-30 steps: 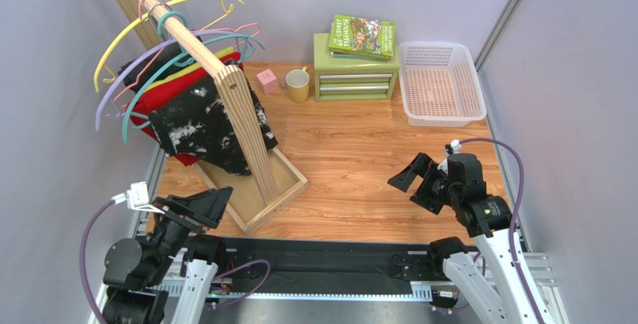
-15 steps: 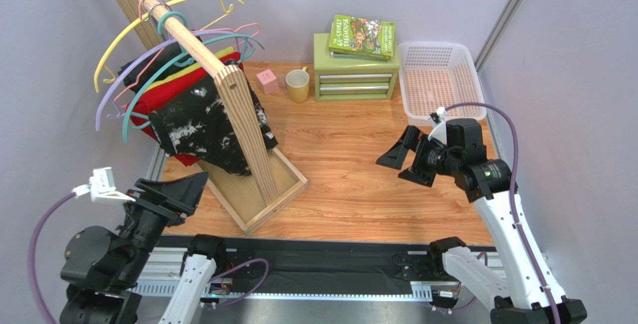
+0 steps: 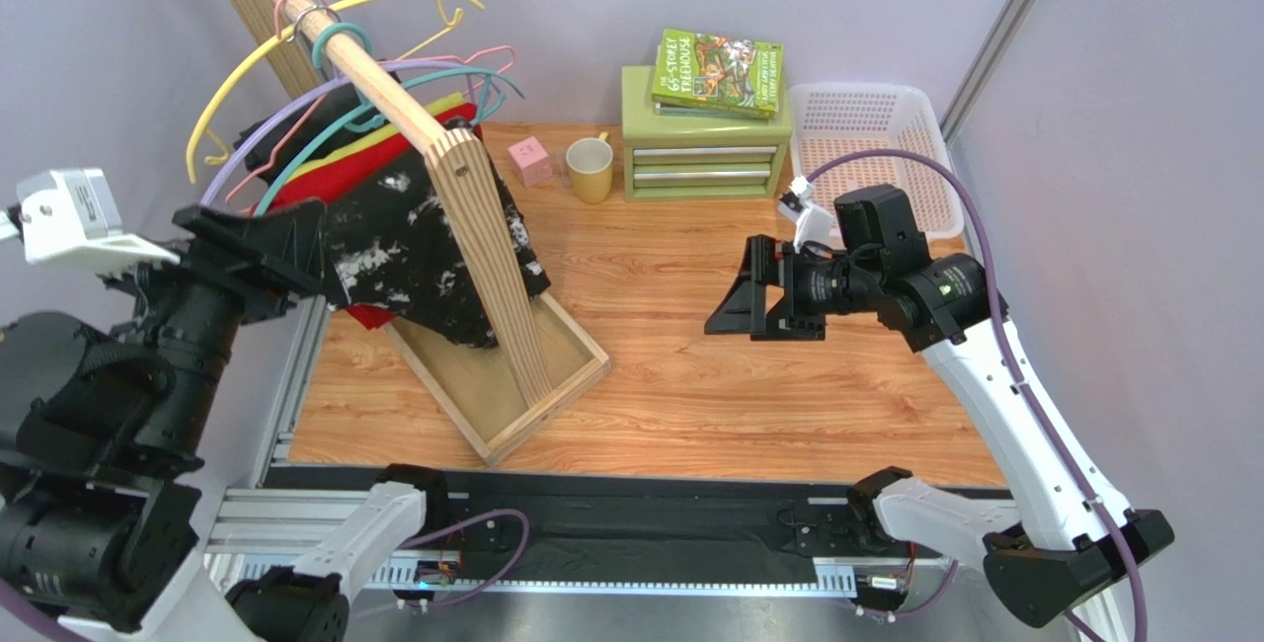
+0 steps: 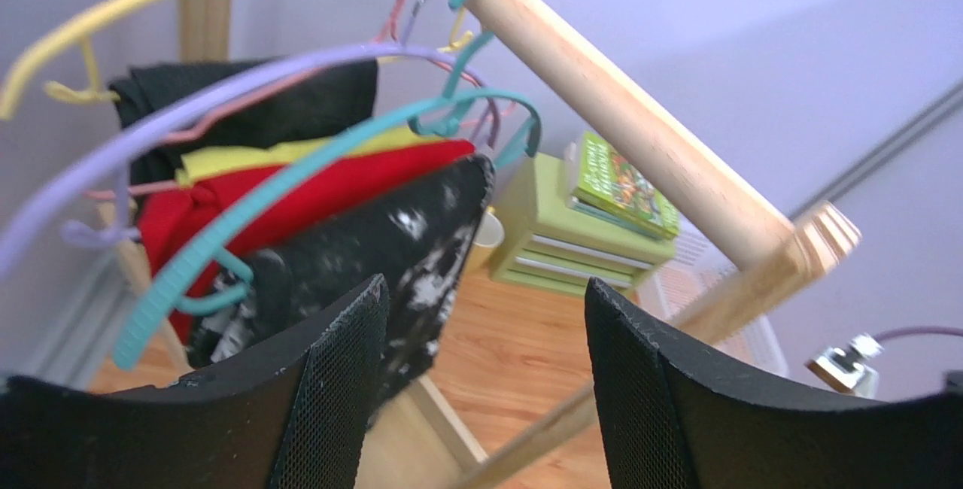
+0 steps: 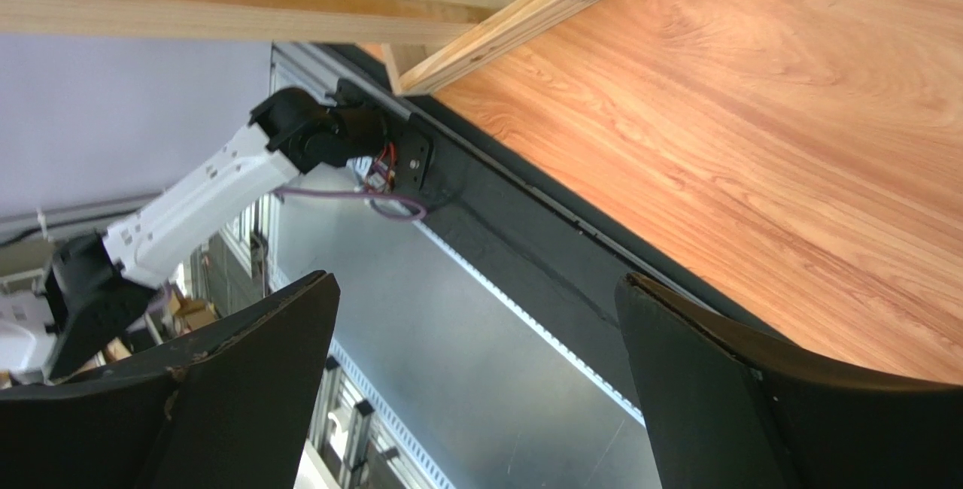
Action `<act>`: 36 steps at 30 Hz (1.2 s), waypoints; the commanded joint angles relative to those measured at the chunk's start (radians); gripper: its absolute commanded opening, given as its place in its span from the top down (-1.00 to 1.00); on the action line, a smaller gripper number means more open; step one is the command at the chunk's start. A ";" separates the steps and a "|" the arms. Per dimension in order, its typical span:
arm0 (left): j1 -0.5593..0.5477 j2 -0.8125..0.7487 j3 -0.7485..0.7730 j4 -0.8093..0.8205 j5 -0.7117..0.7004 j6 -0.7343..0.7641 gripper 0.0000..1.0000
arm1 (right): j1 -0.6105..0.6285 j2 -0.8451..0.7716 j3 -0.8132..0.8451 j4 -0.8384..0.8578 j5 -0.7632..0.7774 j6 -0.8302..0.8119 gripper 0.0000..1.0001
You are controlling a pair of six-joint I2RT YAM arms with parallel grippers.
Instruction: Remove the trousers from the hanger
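**Left arm lines up on the hanging trousers, both end effectors empty**

The black trousers (image 3: 423,250), splattered white, hang folded over the bar of a teal hanger (image 4: 260,201) on the sloping rail (image 3: 356,64) of the rack (image 3: 497,279), at the left of the desk (image 3: 712,361). The red trousers (image 3: 319,190) hang just behind them. I cannot tell which hanger carries the red pair.

Both pairs look like soft, light cloth. They should crumple in a grip and slide over a smooth bar. The hangers are thin and hang freely, so a sideways pull would likely swing the hanger along with the cloth. The best hold is probably a pinch through both layers of the black pair at its free lower or side edge. The pull would then go down and off one end of the bar. The pair may snag on the red one behind.

The left arm is raised high at the desk's left edge. The left end effector (image 4: 484,292) points right at the garments, level with them. Its jaws stand wide apart with nothing between them. The black pair lies just ahead, and I cannot tell whether the tips touch it.

The right arm reaches over the middle of the desk. The right end effector (image 3: 746,299) faces the rack, well apart from it, fully spread and holding nothing.
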 commanded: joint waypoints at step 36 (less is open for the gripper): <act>0.332 0.411 0.185 -0.108 0.265 0.278 -0.45 | 0.279 -0.073 0.091 -0.116 -0.115 -0.187 -1.00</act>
